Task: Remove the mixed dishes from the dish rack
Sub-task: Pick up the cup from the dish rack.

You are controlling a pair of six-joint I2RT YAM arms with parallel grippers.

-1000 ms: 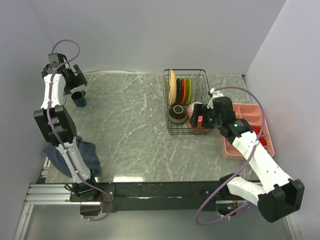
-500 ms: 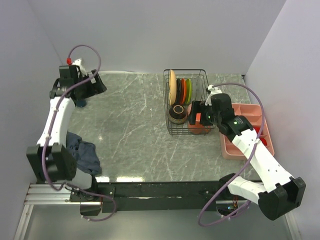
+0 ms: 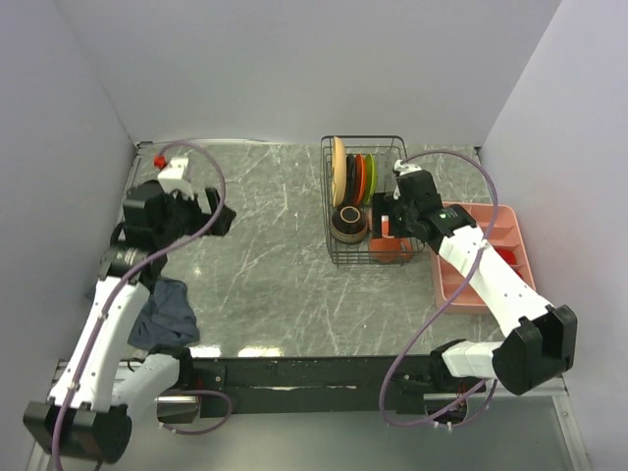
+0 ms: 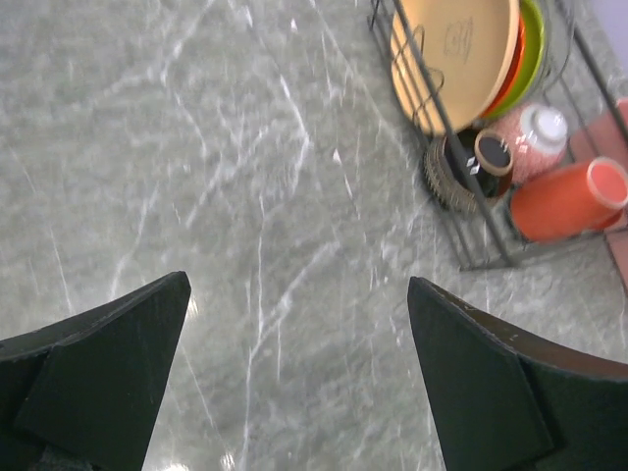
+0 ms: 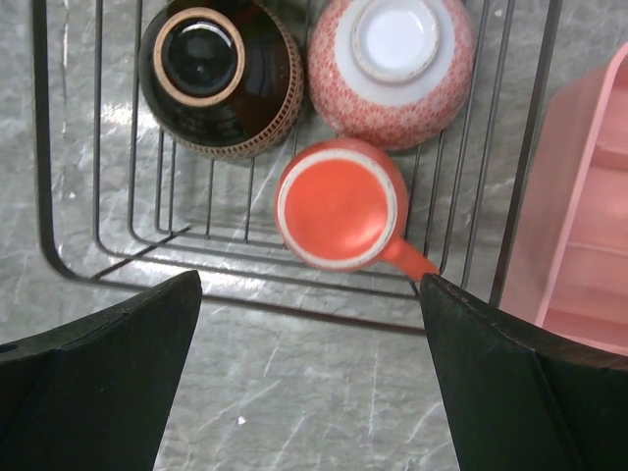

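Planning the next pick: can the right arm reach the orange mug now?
Probably yes: the right gripper hangs open above the orange mug in the dish rack, nothing covers it, though the speckled bowl sits close.

top view: right gripper [image 3: 387, 227] sits over near-right corner of dish rack [image 3: 363, 257], covers part of orange mug [image 5: 340, 203] and most of speckled bowl [image 5: 391, 64], fingertips hidden. stuff in pink tray [image 3: 496, 224] right of rack too small to tell, arm over part of it. right wrist view: far part of rack cut by top edge. left wrist view: rack clipped by top and right edges, tan plate [image 4: 456, 59] hides all but rims of plates behind it.
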